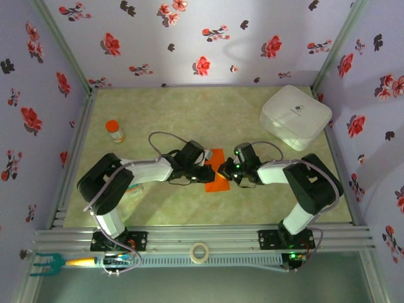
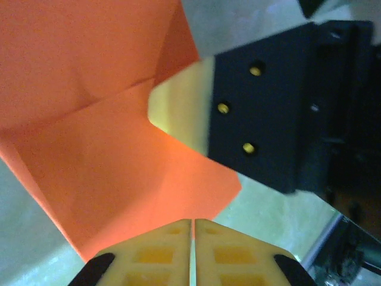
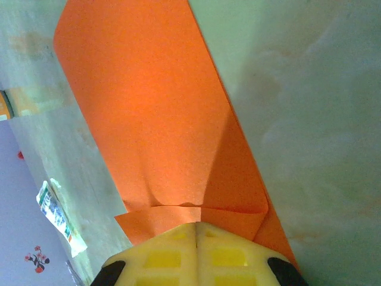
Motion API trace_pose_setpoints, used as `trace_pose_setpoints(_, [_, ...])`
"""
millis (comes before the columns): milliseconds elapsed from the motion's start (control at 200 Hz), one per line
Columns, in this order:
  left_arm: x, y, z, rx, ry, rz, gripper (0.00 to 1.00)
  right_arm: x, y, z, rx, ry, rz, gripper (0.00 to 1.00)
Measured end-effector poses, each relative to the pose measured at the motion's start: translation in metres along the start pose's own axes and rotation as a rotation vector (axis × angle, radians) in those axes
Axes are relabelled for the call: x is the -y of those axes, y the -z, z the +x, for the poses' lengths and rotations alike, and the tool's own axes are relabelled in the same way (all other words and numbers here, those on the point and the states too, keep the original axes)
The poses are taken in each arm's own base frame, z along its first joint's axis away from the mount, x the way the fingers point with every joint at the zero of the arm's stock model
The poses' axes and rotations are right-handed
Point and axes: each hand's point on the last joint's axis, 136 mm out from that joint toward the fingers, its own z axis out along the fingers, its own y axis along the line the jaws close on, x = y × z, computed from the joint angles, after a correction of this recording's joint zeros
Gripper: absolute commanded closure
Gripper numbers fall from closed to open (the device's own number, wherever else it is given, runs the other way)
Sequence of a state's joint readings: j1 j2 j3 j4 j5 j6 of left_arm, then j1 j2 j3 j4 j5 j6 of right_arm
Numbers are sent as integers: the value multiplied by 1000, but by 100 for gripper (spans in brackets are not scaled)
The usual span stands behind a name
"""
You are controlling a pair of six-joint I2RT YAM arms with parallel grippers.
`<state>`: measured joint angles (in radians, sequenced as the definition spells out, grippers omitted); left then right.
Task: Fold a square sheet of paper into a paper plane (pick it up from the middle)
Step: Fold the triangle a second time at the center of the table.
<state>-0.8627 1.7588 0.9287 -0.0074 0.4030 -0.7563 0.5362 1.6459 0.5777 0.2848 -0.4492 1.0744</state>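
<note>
Green tabletop [image 1: 189, 113] bears the square sheet of paper [image 1: 218, 180] (edges partly covered).

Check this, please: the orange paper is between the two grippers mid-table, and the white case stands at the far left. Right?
No: the white case stands at the far right, as the top external view shows. The orange paper is indeed between the left gripper and the right gripper.

No legible text on anything here.
</note>
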Motion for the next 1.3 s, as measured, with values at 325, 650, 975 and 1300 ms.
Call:
trace_pose_setpoints(325, [-23,-20,9,-28,21,-34,100,-1,0,-1,3,7,-5,98])
trace_pose_setpoints(650, [-23,-20,9,-2,12,-3,100,-24,9,6,-13,89,-31,99])
trace_pose_setpoints(975, [-22,-20,9,1,10,-1,100,-5,-5,14,-65,77,21,99])
trace_pose_setpoints(1300, [-22,-20,9,7,12,4,100,-1,0,-2,-44,41,-9,97])
